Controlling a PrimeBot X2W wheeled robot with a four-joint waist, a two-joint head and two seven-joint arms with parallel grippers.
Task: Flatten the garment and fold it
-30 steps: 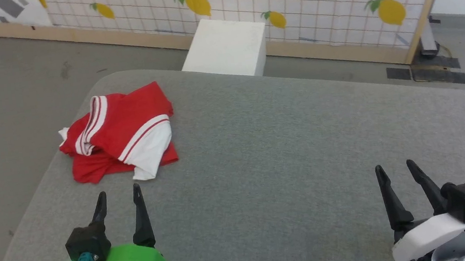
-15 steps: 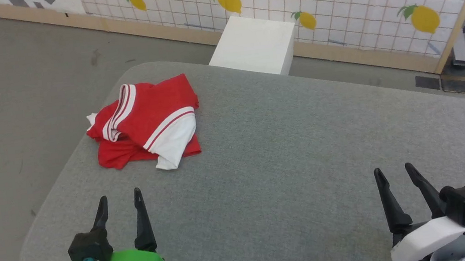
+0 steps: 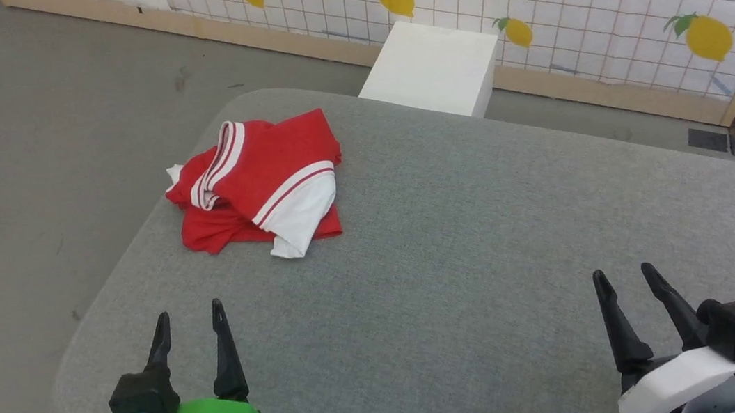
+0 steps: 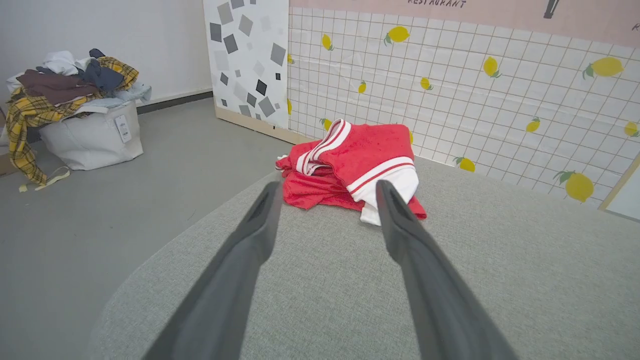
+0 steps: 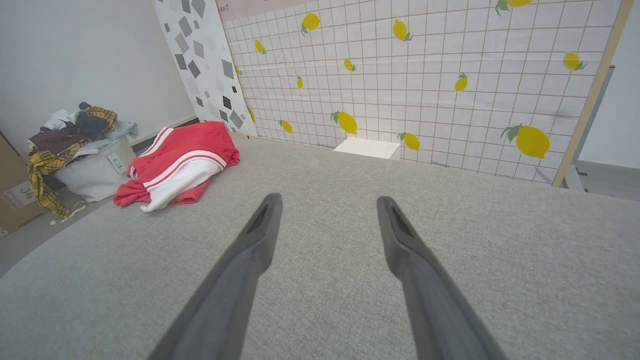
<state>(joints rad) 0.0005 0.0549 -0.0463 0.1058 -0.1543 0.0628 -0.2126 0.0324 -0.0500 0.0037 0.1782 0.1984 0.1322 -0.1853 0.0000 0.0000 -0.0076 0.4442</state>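
Shirt (image 3: pixel 260 188) lies crumpled, upper left of head view, on grey table (image 3: pixel 471 250). Left gripper (image 3: pixel 188 320) lower left, right gripper (image 3: pixel 621 277) lower right; both spread apart, empty.

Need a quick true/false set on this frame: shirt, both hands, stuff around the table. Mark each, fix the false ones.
1. The garment lies on the grey table. True.
2. The garment is spread flat. False: it is bunched in a heap.
3. The left hand and right hand are both open and empty. True.
4. The garment is nearer the right hand. False: it lies ahead of the left hand, by the table's far left corner.
5. The white box stands on the table. False: it stands beyond the table's far edge.
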